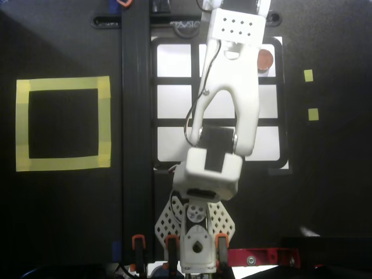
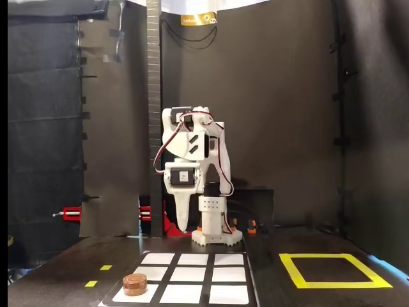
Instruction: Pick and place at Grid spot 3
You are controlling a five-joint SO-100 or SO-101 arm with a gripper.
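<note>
A brown round puck [image 1: 265, 59] lies in Grid spot 3 [image 1: 276, 49], the top-right white cell of the backlit grid in the overhead view. In the fixed view the puck [image 2: 135, 284] sits in the near-left cell [image 2: 151, 295]. My gripper [image 2: 182, 225] hangs pointing down, raised well above the far edge of the grid, apart from the puck. Its fingers form one closed taper and hold nothing. In the overhead view the white arm [image 1: 232, 87] covers the grid's middle column and hides the fingertips.
A large yellow-tape square [image 1: 63, 124] lies left of the grid in the overhead view and right of it in the fixed view [image 2: 332, 270]. Two small yellow marks [image 1: 308, 75] lie beyond the grid. A black upright post [image 2: 153, 115] stands beside the arm's base [image 2: 217, 236].
</note>
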